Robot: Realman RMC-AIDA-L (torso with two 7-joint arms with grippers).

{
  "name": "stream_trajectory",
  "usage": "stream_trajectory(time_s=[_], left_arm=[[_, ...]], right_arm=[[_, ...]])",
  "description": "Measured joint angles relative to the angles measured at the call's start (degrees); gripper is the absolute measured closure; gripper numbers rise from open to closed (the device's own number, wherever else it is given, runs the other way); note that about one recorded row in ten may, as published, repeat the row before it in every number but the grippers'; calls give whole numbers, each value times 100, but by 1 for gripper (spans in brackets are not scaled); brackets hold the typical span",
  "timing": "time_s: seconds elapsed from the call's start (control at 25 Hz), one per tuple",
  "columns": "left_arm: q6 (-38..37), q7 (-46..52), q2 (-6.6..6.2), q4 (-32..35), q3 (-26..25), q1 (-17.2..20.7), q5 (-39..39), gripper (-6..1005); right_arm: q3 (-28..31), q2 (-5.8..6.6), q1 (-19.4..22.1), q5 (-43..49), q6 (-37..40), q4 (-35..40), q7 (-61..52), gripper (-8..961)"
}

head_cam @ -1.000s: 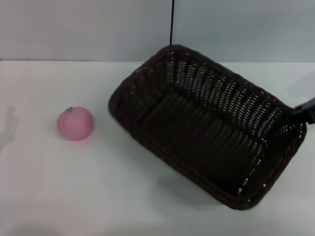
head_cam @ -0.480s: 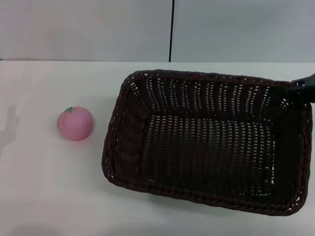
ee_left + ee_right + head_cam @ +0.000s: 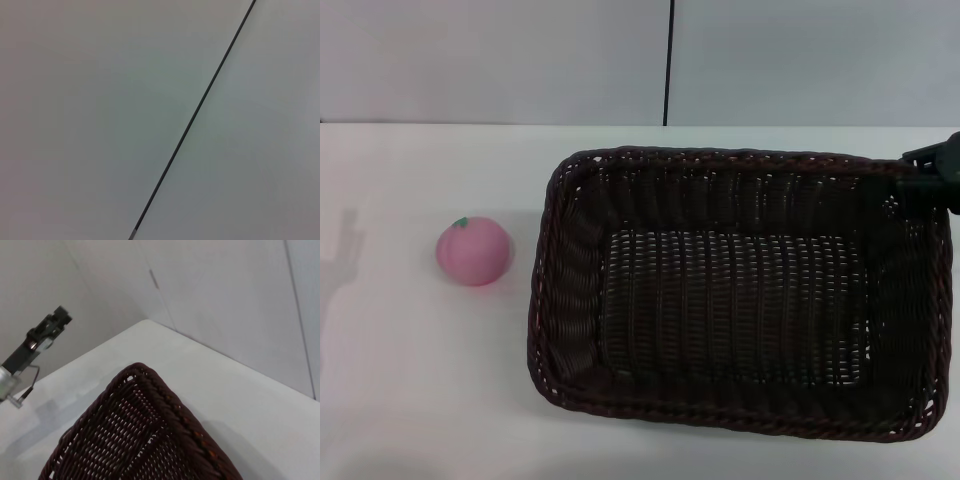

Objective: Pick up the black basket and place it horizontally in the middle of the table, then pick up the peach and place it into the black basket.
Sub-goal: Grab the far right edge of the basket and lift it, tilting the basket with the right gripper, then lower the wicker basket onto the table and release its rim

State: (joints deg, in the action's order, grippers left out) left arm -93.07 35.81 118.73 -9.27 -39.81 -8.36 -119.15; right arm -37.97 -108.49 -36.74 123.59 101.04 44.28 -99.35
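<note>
The black basket is held flat and lengthwise above the table, right of centre, open side up and empty. My right gripper sits at its far right rim corner, shut on the braided rim. The right wrist view shows a corner of the basket. The pink peach stands on the table left of the basket, apart from it. My left gripper shows only far off in the right wrist view, raised above the table's left side.
A grey wall with a dark vertical seam stands behind the table. The left arm's shadow falls on the table's left edge. The left wrist view shows only wall.
The basket has swung from a tilted, diagonal pose to level and horizontal, and has risen higher above the table. The right gripper stayed on its right rim. The peach has not moved.
</note>
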Motion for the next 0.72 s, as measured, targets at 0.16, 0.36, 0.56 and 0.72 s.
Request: stream_trajectory(time_s=[0.16,0.36,0.56,0.72], left_arm=[[24,21,-5,-25,0,0,-2,306],[30,23,-4,-45,0,-19,-2,307],[55,23,-2,-84,0,-28,-2,307],[83,23,3,-111,0,-28,-3,308]], right_arm=[[47,35,-22,-44,9,-182,430,755],[103,91,-40,-135,57,-507,999,755],[93,140,-67,-137,75,-738,1366,756],[83,174,-79,-128,40,-842,1457,756]])
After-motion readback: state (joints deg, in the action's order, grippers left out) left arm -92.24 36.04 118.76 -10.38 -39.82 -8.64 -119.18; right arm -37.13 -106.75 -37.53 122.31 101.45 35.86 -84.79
